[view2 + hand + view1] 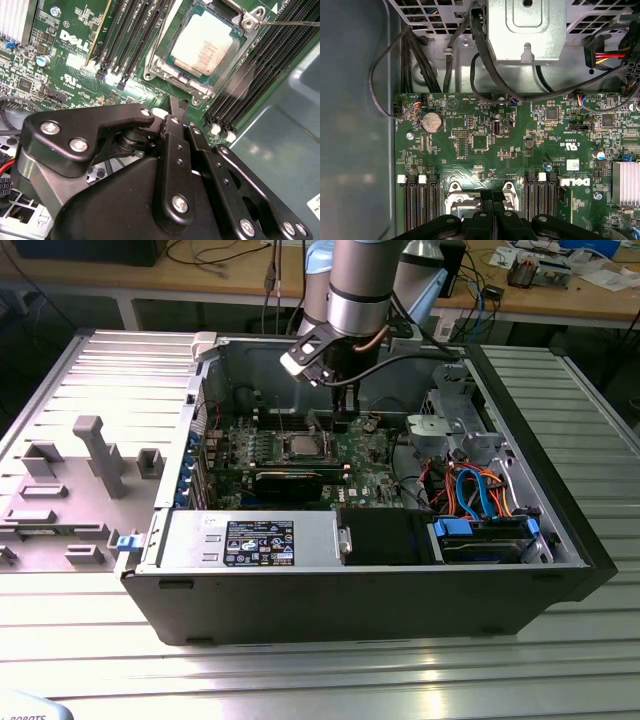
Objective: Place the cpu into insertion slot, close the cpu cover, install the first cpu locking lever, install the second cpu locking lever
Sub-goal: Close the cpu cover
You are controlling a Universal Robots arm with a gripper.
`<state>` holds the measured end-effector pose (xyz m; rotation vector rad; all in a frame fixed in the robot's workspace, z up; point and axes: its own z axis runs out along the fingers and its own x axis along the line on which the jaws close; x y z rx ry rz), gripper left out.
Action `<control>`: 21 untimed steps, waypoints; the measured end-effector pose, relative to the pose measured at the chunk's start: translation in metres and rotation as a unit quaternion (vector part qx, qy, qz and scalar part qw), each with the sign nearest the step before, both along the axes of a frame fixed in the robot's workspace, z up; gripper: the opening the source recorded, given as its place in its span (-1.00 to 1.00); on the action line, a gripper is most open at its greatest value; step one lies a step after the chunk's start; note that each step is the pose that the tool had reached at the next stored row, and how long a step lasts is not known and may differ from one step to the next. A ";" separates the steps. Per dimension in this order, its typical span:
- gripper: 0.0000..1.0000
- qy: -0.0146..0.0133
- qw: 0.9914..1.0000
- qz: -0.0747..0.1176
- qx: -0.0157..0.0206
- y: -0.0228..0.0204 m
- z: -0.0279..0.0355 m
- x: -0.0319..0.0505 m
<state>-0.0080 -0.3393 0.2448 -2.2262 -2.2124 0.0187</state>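
the gripper (177, 106), fingers pressed together on nothing, hangs over the green board (485, 145) just beside the insertion slot (150, 75). the cpu (202, 42) lies silver face up in that slot, and the cpu cover (235, 60) stands open beside it.

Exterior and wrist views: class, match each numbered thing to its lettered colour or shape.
1 cpu
2 coin battery
3 gripper
4 drive cables

A black
B round, silver
C square, silver top face
D orange and blue

Pairs: 1-C, 2-B, 3-A, 4-D
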 end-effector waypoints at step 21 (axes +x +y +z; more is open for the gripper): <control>-0.79 0.001 1.000 0.000 0.001 0.0000 -0.0136 -0.0455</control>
